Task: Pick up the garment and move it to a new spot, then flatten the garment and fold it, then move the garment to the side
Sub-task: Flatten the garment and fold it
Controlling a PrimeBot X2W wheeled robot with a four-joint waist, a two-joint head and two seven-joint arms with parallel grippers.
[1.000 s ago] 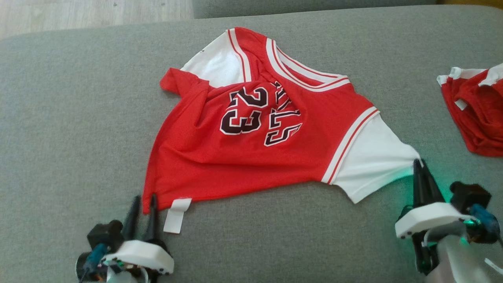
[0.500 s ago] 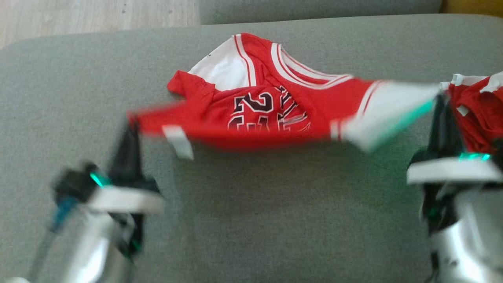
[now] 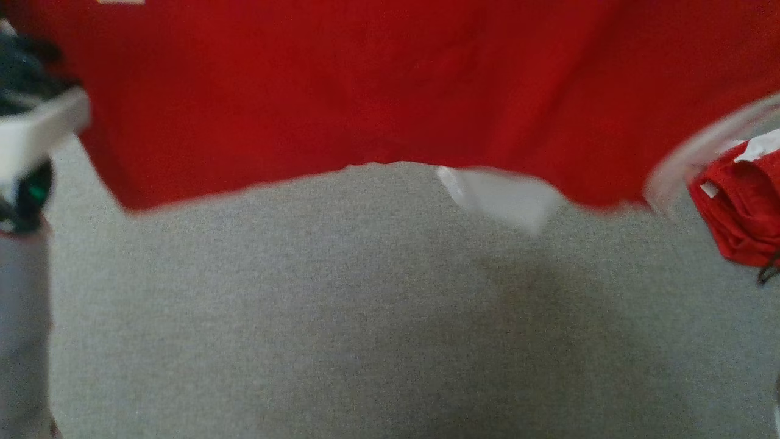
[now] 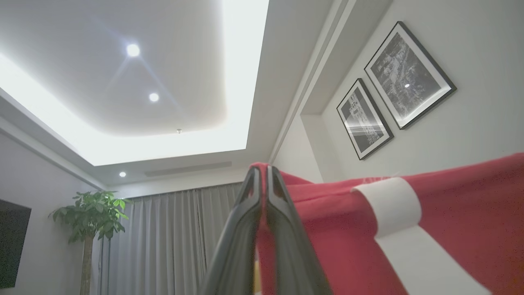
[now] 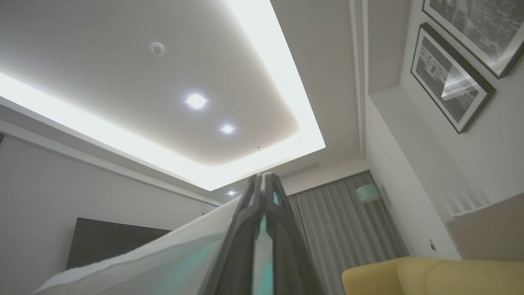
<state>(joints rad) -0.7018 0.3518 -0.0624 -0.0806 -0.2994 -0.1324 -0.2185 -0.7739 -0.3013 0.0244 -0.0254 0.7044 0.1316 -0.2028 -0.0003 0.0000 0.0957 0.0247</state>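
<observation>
The garment [image 3: 365, 91], a red jersey with white sleeves, hangs blurred and spread across the top of the head view, lifted off the grey cushion [image 3: 365, 317]. A white sleeve [image 3: 506, 198] dangles below its lower edge. In the left wrist view my left gripper [image 4: 263, 172] points up at the ceiling, shut on the red hem [image 4: 335, 229] beside a white label [image 4: 389, 205]. My right gripper [image 5: 264, 177] also points upward, shut on the white sleeve fabric [image 5: 163, 262]. The left arm's white wrist housing [image 3: 36, 128] shows at the head view's left edge.
A second red and white garment [image 3: 734, 207] lies crumpled on the cushion at the right edge. Around the raised grippers are a potted plant [image 4: 90, 213], grey curtains [image 4: 172, 237], framed pictures [image 4: 409, 73] and a yellow armchair [image 5: 430, 274].
My left gripper shut on the hem corner. Both arms then swept upward, lifting the jersey off the cushion until it hangs stretched in front of the head camera.
</observation>
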